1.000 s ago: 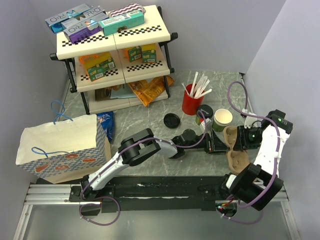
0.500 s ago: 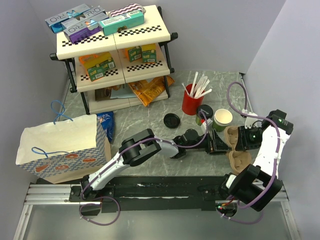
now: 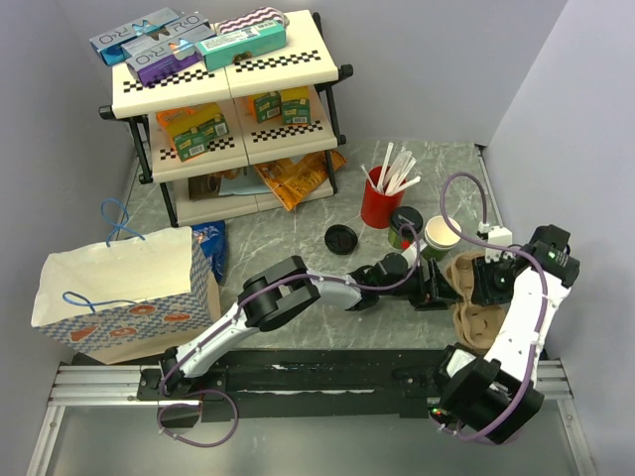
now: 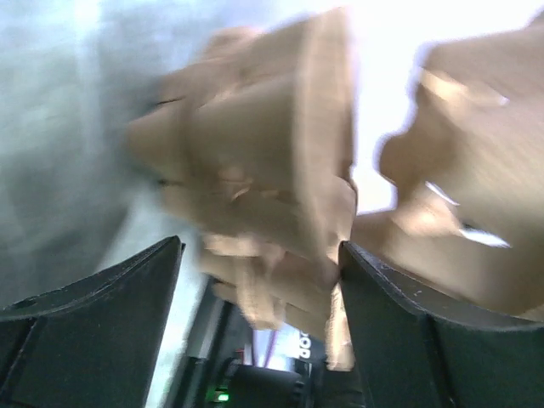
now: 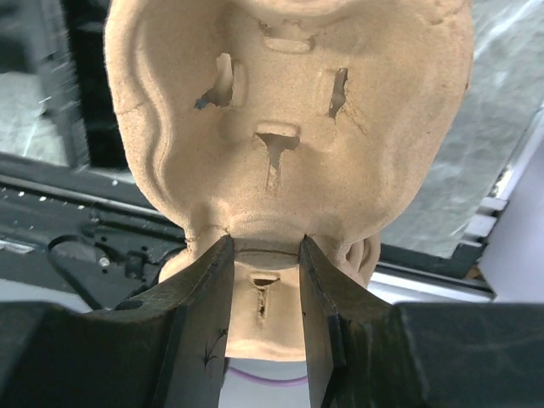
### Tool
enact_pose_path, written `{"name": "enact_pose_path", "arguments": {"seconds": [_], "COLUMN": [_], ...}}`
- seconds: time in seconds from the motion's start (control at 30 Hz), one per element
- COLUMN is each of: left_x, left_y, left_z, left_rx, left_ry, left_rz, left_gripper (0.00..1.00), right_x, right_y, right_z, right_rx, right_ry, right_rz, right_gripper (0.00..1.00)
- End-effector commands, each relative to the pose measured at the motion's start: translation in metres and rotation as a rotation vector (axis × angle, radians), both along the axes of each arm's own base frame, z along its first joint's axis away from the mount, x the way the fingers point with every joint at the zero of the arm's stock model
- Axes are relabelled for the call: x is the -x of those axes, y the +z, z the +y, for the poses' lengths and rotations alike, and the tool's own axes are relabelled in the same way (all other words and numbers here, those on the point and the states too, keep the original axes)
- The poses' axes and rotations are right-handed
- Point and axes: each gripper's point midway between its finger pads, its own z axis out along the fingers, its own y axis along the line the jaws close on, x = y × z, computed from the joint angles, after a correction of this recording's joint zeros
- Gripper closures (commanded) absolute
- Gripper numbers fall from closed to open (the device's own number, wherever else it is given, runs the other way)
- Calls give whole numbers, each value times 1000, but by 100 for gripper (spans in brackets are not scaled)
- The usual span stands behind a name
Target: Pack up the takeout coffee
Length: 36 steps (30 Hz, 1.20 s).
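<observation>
walls: plain pale grey; table: grey marbled; shelf rack: cream, three tiers, back left

Top view. Blue boxes on the rack's top shelf: large pale letters, of which only "RO" reads with confidence. Print on the green cartons and the paper bag is too small to read.

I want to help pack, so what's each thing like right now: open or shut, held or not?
Paper bag: upright, open.
Lidded green cup: upright, lid on.
Other green cup: upright, no lid.
Loose black lid: lying flat.
Red cup: upright, holding white sticks.
Pulp cup carrier: gripped.
Right gripper: shut on pulp cup carrier.
Left gripper: open, at the carrier.
</observation>
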Motion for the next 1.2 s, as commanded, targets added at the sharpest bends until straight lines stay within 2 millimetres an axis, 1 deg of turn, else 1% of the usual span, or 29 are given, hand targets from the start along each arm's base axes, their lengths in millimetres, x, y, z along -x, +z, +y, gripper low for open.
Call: {"name": "enact_pose_path", "arguments": {"seconds": [0.0,0.07,0.17,0.27,0.3,0.37,0.4,0.43,0.47,0.53,0.63,0.67,0.77,0.8,0.83,0.93,0.97,1.0,1.03,1.07,1.1,1.13,1.17], "left_x": [-5,-4,-2,1,1,3,5,7,12,18,28,27,27,25,17,7,7,7,6,8,10,15,18], "left_y": [-46,-47,-39,-24,-10,9,19,36,44,69,89,94,100,100,96,92,88,86,97,87,88,97,95], "left_z": [3,4,5,3,2,3,4,5,4,7,12,14,22,26,31,53,64,70,78,84,87,91,94], "left_rx": [-139,-136,-105,-39,20,102,140,201,229,309,371,376,371,359,324,263,225,208,214,177,166,174,147], "left_ry": [55,52,43,22,18,13,2,-10,-23,-47,-81,-82,-87,-86,-76,-74,-78,-79,-83,-95,-108,-148,-173], "left_rz": [44,42,23,-21,-55,-91,-113,-146,-170,-231,-293,-314,-364,-373,-369,-396,-409,-420,-471,-479,-512,-596,-610], "left_gripper": [20,20,18,16,14,12,9,8,7,5,3,3,3,3,3,3,3,3,3,3,3,4,4], "right_x": [58,56,51,45,43,39,36,35,34,28,23,20,13,12,11,5,4,3,1,-2,-4,-6,-8], "right_y": [2,4,9,16,18,26,31,33,36,43,51,55,64,66,69,78,80,81,82,83,85,87,90], "right_z": [44,45,44,42,42,40,38,37,37,36,39,41,44,45,45,49,48,49,52,51,53,55,57], "right_rx": [-151,-154,-166,-160,-155,-139,-128,-121,-118,-107,-126,-138,-155,-158,-158,-169,-166,-169,-184,-182,-196,-209,-223], "right_ry": [6,9,2,-4,-1,2,3,2,1,-7,-14,-18,-15,-14,-12,2,3,8,18,22,28,33,43], "right_rz": [187,175,164,143,129,99,78,68,57,25,-12,-30,-69,-76,-86,-129,-142,-148,-159,-172,-184,-191,-201], "right_gripper": [100,100,100,100,100,100,100,100,100,100,100,100,100,100,100,100,100,100,100,100,100,100,100]}}
